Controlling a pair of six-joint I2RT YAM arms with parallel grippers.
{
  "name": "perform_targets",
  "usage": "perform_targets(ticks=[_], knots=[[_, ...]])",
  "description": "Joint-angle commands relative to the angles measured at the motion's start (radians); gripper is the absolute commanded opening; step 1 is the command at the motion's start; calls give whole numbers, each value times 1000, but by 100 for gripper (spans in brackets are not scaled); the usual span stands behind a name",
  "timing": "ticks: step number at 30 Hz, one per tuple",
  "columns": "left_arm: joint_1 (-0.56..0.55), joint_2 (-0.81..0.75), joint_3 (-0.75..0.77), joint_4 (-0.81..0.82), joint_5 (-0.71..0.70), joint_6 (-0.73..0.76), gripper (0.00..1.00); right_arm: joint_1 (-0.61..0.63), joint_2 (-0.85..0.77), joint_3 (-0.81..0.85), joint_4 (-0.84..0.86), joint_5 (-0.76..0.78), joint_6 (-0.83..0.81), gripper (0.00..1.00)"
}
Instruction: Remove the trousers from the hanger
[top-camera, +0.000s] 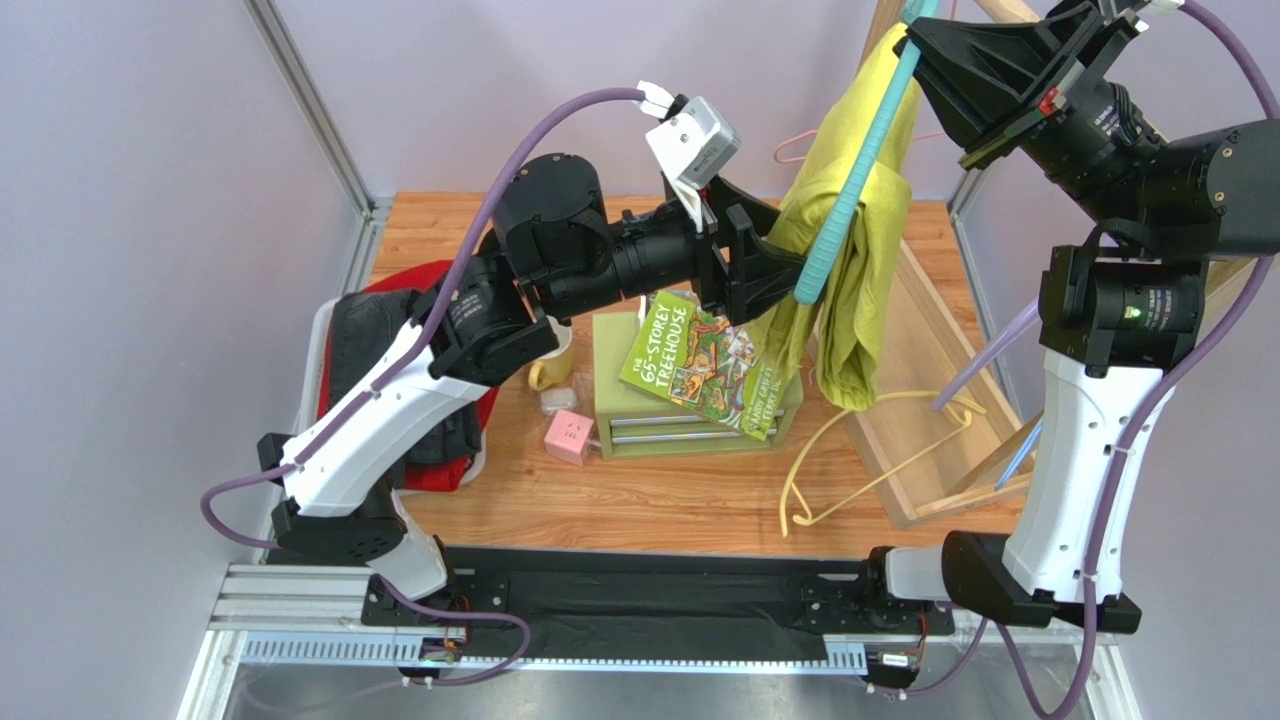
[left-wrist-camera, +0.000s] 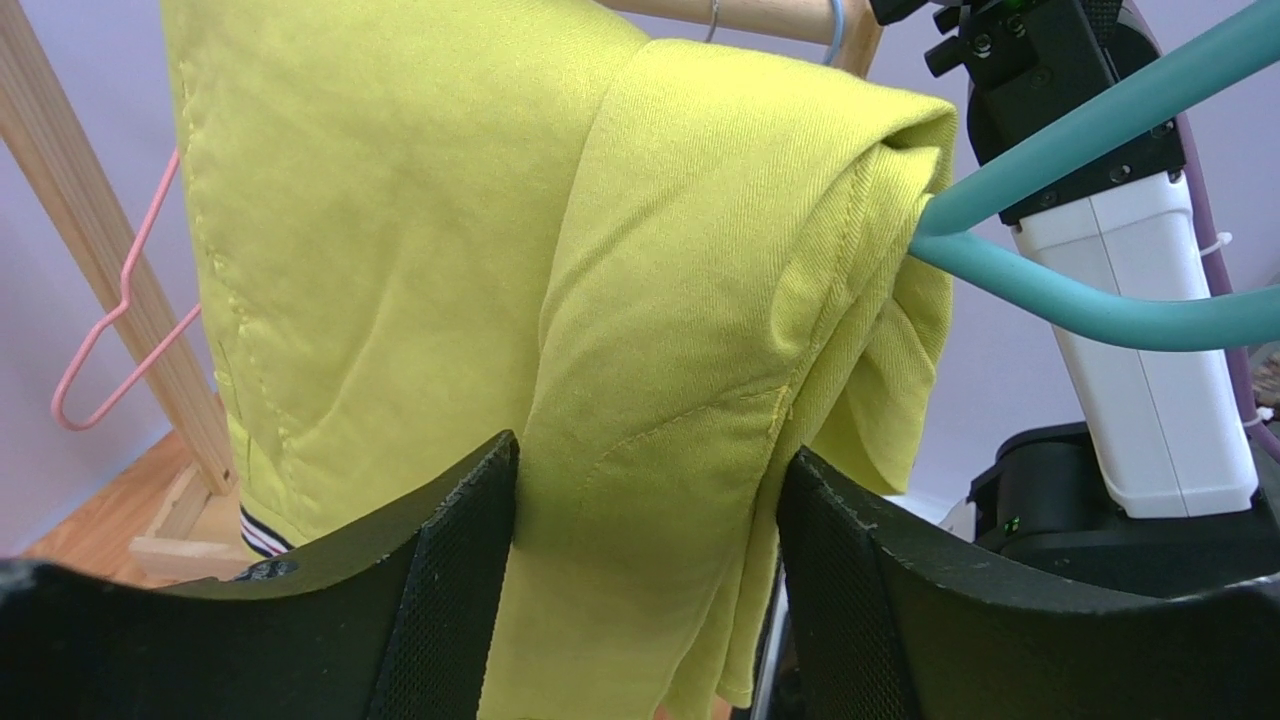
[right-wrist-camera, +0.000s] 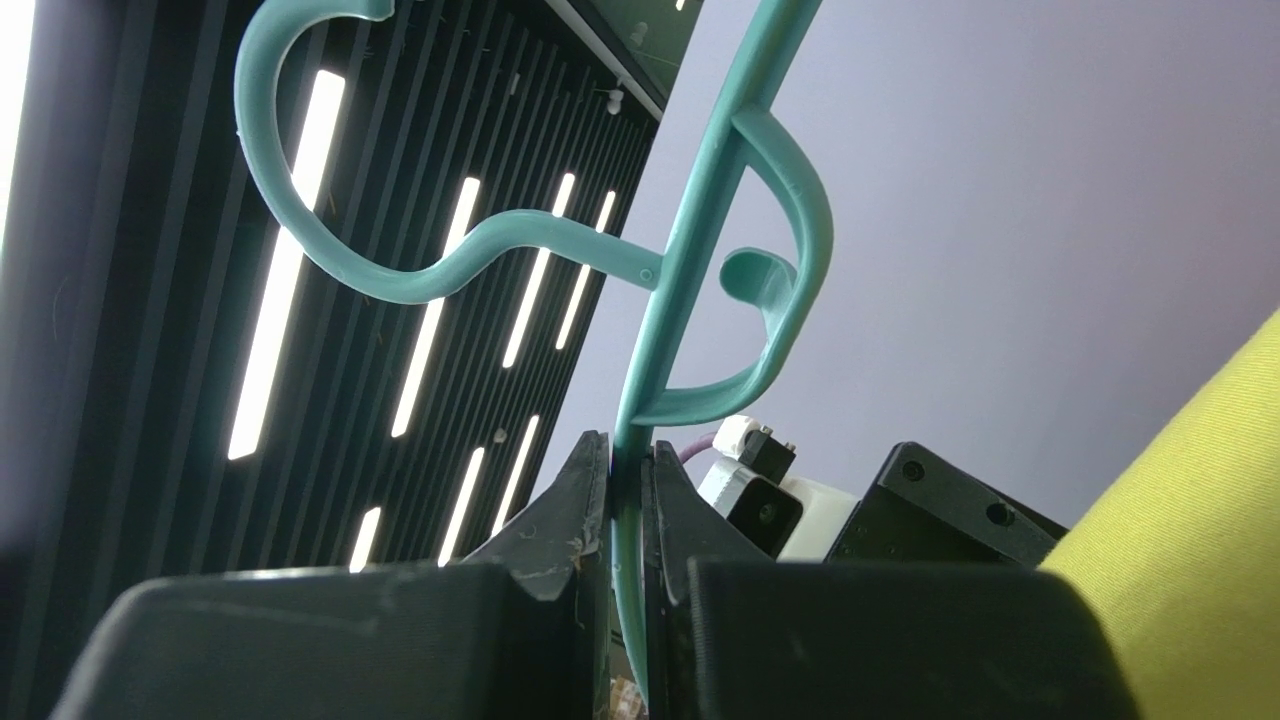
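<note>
The yellow-green trousers (left-wrist-camera: 601, 300) hang folded over the bar of the teal hanger (top-camera: 849, 180), long axis downward, above the table (top-camera: 676, 503). The left gripper (left-wrist-camera: 646, 585) is the nearer one: its jaws stand wide apart with the hanging cloth between them. The right gripper (right-wrist-camera: 628, 518) is clamped on the hanger's shoulder arm, holding it up

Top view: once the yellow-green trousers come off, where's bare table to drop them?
Bare wood lies in front of the green box, between the pink cube and the loose yellow hanger, and on the far strip behind the left gripper. Crowded: the clothes pile on the left, the wooden rack base on the right.
</note>
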Motion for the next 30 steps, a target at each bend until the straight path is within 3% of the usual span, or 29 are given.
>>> perform_targets(ticks=[1, 10, 13, 15, 16, 17, 18, 24, 30], knots=[[4, -17, -6, 5, 12, 38, 71, 5, -41, 15, 142, 41, 45, 0], [4, 52, 72, -5, -72, 22, 77, 5, -38, 39, 116, 43, 44, 0], [5, 95, 113, 11, -114, 41, 63, 5, -54, 26, 84, 40, 27, 0], [4, 127, 153, 27, -144, 62, 49, 5, -66, 3, 87, 44, 26, 0], [4, 135, 167, 34, -152, 74, 39, 5, -67, -4, 84, 46, 22, 0], [5, 155, 202, 34, -158, 87, 14, 5, -72, -7, 78, 46, 21, 0], [4, 161, 216, 32, -208, 119, 1, 5, -74, -13, 69, 41, 9, 0], [-2, 100, 189, 150, -454, 278, 0, 5, -98, -94, 53, 23, -20, 0], [-53, 3, 91, 357, -694, 643, 0, 5, -126, -125, -114, 61, -174, 0]])
